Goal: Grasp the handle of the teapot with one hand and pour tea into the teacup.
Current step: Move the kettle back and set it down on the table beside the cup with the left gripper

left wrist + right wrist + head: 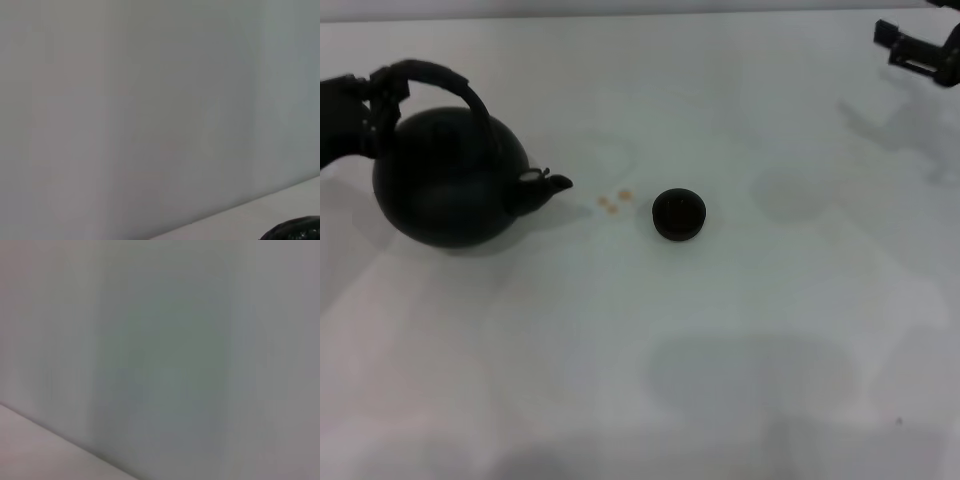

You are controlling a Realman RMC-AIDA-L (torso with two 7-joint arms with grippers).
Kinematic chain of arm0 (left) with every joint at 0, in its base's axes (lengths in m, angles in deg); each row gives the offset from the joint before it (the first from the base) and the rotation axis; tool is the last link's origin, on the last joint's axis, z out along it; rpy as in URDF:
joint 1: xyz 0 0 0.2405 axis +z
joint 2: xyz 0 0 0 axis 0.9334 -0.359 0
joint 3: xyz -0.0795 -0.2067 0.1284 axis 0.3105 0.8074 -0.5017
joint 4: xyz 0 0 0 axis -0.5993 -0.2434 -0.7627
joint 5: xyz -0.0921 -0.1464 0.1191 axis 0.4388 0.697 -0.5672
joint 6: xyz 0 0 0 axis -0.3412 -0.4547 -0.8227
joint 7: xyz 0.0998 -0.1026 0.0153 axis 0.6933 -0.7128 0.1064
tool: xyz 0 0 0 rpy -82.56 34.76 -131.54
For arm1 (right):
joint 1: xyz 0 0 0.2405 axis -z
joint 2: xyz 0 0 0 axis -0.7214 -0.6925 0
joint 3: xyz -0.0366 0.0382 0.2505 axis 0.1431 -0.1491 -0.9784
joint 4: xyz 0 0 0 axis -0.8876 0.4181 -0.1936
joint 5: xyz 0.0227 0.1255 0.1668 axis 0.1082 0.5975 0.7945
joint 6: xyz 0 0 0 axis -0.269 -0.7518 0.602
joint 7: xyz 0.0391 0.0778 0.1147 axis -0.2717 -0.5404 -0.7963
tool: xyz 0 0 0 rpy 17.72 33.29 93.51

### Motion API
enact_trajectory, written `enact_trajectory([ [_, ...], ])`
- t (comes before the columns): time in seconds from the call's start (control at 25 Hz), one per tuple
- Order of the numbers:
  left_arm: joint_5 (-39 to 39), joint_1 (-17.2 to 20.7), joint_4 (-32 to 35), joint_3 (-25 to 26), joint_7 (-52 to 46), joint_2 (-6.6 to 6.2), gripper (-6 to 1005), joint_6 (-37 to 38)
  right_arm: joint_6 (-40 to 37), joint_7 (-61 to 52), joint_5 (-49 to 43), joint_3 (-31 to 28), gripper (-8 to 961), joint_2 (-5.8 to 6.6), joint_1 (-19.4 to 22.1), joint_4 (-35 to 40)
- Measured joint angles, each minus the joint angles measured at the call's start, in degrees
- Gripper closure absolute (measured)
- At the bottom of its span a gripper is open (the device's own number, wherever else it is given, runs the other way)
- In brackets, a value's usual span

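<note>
1. The teapot (445, 180) is being shown as a large, round, matte-black pot held just above the white table (740, 330). Its short curved spout (552, 183) is being directed toward the teacup (678, 214).
2. The handle (440, 78) is being seen as a black arched hoop spanning the top of the teapot, standing upright above the body.
3. The teacup is being shown as a small, round, dark cup without a handle. It is standing apart from the teapot, on the spout side, well clear of the spout tip.
4. A few small orange-brown specks (614, 201) are lying on the table between the spout and the teacup.
5. The left gripper (375, 105) is being held against the end of the handle farthest from the teacup, with the dark arm reaching in from that side. How far the fingers are parted, and whether the handle is actually being clasped, cannot be told.
6. The right gripper (910, 48) is being held far from the teapot, beyond the teacup, near the table's far edge. The spread of its fingers cannot be told.
7. In the left wrist view, only a small dark curved edge, probably of the teapot (295, 230), is being seen.
</note>
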Motion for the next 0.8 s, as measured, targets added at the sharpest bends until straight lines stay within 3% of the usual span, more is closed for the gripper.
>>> enact_trajectory([
  [0.16,5.50,-0.20,-5.23,0.09,6.97,-0.11,873,2.30,1.91,-5.20,-1.53,-0.32,98,2.90,0.34,-3.65],
  [0.24,7.88,-0.32,-7.71,0.87,9.65,-0.17,873,3.78,2.80,-5.79,-1.47,-0.51,98,3.35,0.42,-3.96],
  [0.52,9.33,-2.05,-14.63,5.49,12.58,-0.06,872,8.26,3.40,-5.16,-2.17,-1.58,98,2.43,1.11,-3.97],
  [0.8,9.52,-2.33,-16.52,5.96,12.89,0.02,873,8.62,4.05,-5.64,-2.24,-1.63,98,2.36,1.46,-3.98],
])
